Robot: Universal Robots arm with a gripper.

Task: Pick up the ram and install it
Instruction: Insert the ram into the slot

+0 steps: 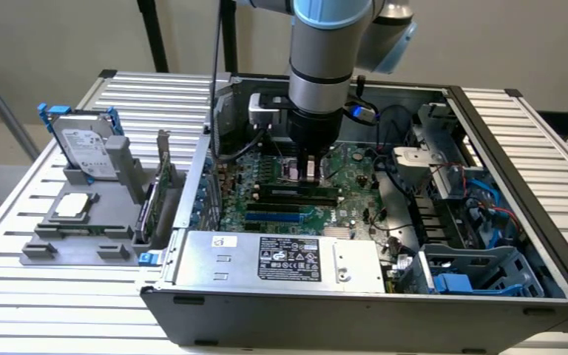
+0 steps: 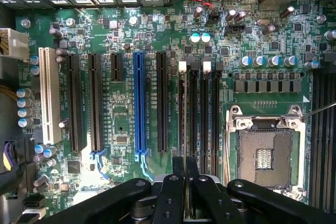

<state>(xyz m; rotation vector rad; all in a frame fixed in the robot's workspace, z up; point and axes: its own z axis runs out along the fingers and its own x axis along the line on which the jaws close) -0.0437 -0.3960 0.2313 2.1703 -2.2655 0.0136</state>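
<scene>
My gripper (image 1: 310, 176) hangs straight down inside the open computer case (image 1: 501, 148), over the bank of black memory slots (image 2: 206, 114) on the green motherboard (image 2: 121, 35). In the wrist view the gripper (image 2: 185, 165) has its two black fingers nearly together. They are shut on the ram (image 2: 182, 114), seen edge-on as a thin strip running along the slot with the white latch (image 2: 182, 66). I cannot tell whether the ram is seated in that slot.
The empty processor socket (image 2: 264, 156) lies right beside the slots, and a blue expansion slot (image 2: 139, 103) on the other side. The power supply (image 1: 279, 259) fills only the front left of the case. Outside, a grey holder (image 1: 77, 240) carries a hard drive (image 1: 85, 148), a processor chip (image 1: 75, 207) and an upright card (image 1: 156, 192).
</scene>
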